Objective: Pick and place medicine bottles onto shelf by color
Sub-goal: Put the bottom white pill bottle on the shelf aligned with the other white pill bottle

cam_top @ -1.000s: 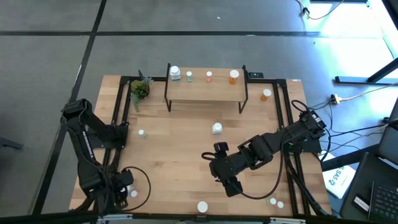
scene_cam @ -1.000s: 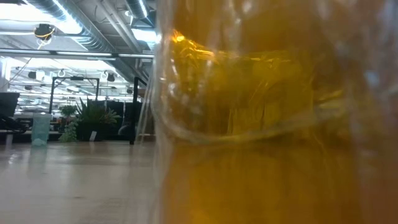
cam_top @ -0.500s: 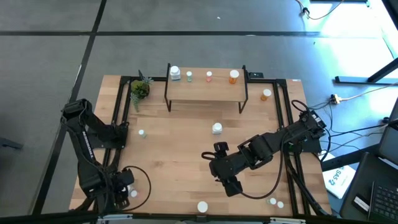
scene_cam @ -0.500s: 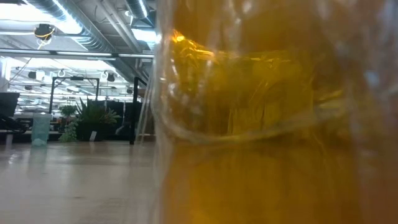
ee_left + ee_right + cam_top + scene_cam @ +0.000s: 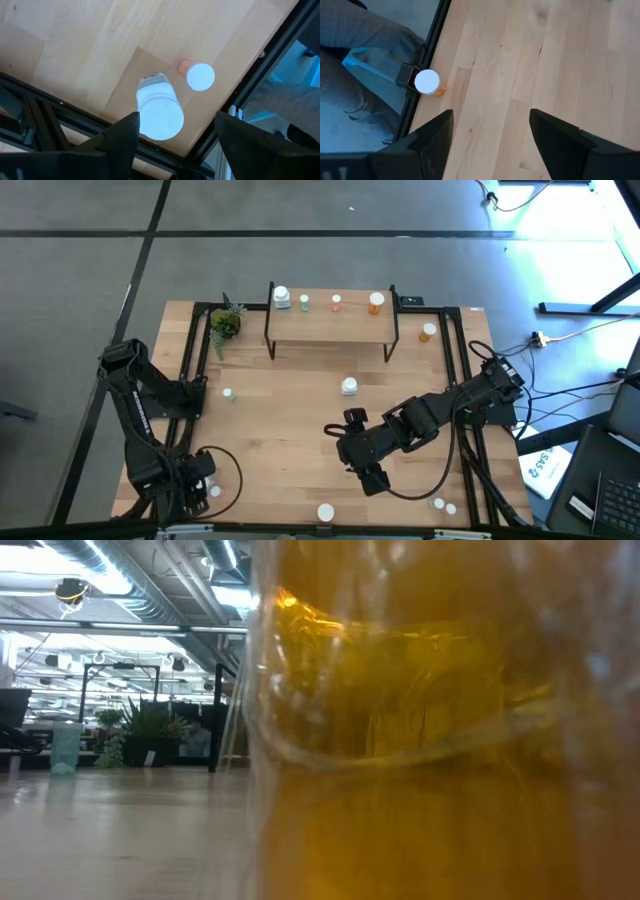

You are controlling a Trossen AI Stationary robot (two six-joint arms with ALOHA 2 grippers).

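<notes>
High view: shelf (image 5: 330,326) with four bottles (image 5: 281,298) along its back edge; both hands' fingers apart, empty.

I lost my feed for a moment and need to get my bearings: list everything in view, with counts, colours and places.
Shelf: one, light wood on black legs, far middle of table.
Bottles on shelf: four; white, pale green, pink-red, orange.
Bottles on table: orange right of shelf; white mid-table; small one left; white cap near edge; two near right corner.
Potted plant: one, green, left of shelf.
Left tool: open, above a white bottle and pink-red bottle, near left corner.
Right tool: open, empty, near middle.
</notes>
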